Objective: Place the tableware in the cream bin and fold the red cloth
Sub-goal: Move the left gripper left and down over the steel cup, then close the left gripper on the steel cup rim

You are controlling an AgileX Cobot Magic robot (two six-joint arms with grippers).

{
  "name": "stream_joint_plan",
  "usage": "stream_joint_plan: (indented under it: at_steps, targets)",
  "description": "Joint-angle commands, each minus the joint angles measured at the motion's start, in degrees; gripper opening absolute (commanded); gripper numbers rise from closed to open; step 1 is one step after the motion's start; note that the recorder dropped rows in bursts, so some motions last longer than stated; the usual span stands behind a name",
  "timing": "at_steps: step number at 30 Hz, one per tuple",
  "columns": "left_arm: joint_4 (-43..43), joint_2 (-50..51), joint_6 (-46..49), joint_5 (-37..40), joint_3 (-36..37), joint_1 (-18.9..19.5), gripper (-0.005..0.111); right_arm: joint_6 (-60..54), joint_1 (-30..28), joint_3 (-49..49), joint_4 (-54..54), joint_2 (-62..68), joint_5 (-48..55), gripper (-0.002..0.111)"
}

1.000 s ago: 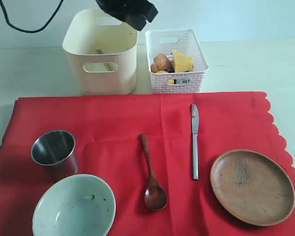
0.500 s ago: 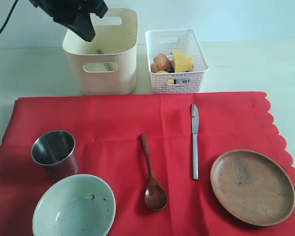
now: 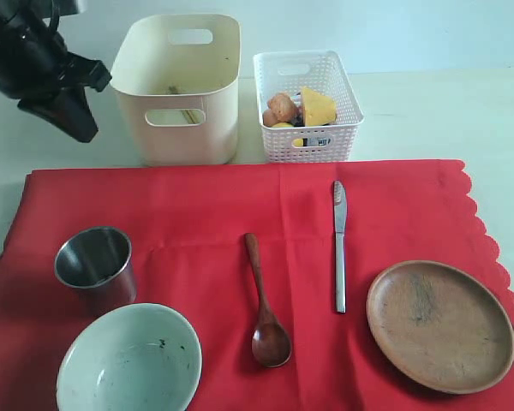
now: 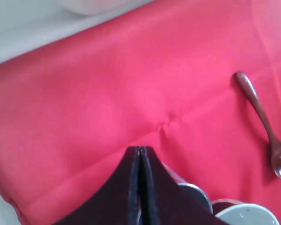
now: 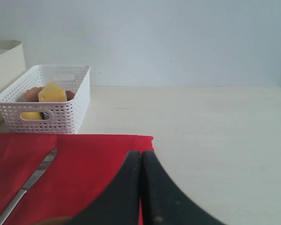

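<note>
The bright red cloth [image 3: 206, 214], scalloped along one side, lies flat on the counter [image 3: 463, 111]. It carries the steel cup [image 3: 94, 261], pale bowl [image 3: 128, 360], dark spoon [image 3: 265, 308], silver knife [image 3: 339, 248] and brown plate [image 3: 439, 325]. The cream bin [image 3: 180, 86] stands just beyond it. The left pincer [image 4: 140, 150] and right pincer [image 5: 140, 154] are clenched, empty.

The left gripper [image 3: 79, 127] no longer hangs above the cream bin [image 3: 178, 137]. From over the bin's far right rim it crosses the opening leftward and sinks lower. It now sits beside the bin's left wall, clear of it, over bare bench [image 3: 4, 163], and the bin's whole opening shows.
</note>
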Motion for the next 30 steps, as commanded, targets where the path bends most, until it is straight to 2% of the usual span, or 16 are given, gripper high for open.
stream_joint_plan:
  at_steps: [1, 12, 15, 21, 24, 30]
  targets:
    - [-1.0, -3.2, 2.0, -0.5, 4.4, 0.5, 0.0, -0.1, -0.3, 0.3, 0.1, -0.3, -0.8, 0.0]
    - [-0.6, -8.4, 4.6, -1.0, 16.0, 0.5, 0.0, -0.1, -0.3, 0.3, 0.1, -0.3, -0.8, 0.0]
    - [-0.6, -8.6, 4.6, -3.0, 18.7, 0.5, 0.008, -0.1, -0.3, 0.3, 0.1, -0.3, -0.8, 0.0]
    - [-0.7, -8.7, 5.3, -8.9, 23.8, 0.5, 0.04, -0.1, -0.3, 0.3, 0.1, -0.3, -0.8, 0.0]
    - [-2.3, -8.7, 6.9, -11.5, 25.4, 0.5, 0.05, -0.1, -0.3, 0.3, 0.1, -0.3, -0.8, 0.0]
    - [-5.1, -8.2, 9.8, -15.8, 27.7, 0.5, 0.053, -0.1, -0.3, 0.3, 0.1, -0.3, -0.8, 0.0]
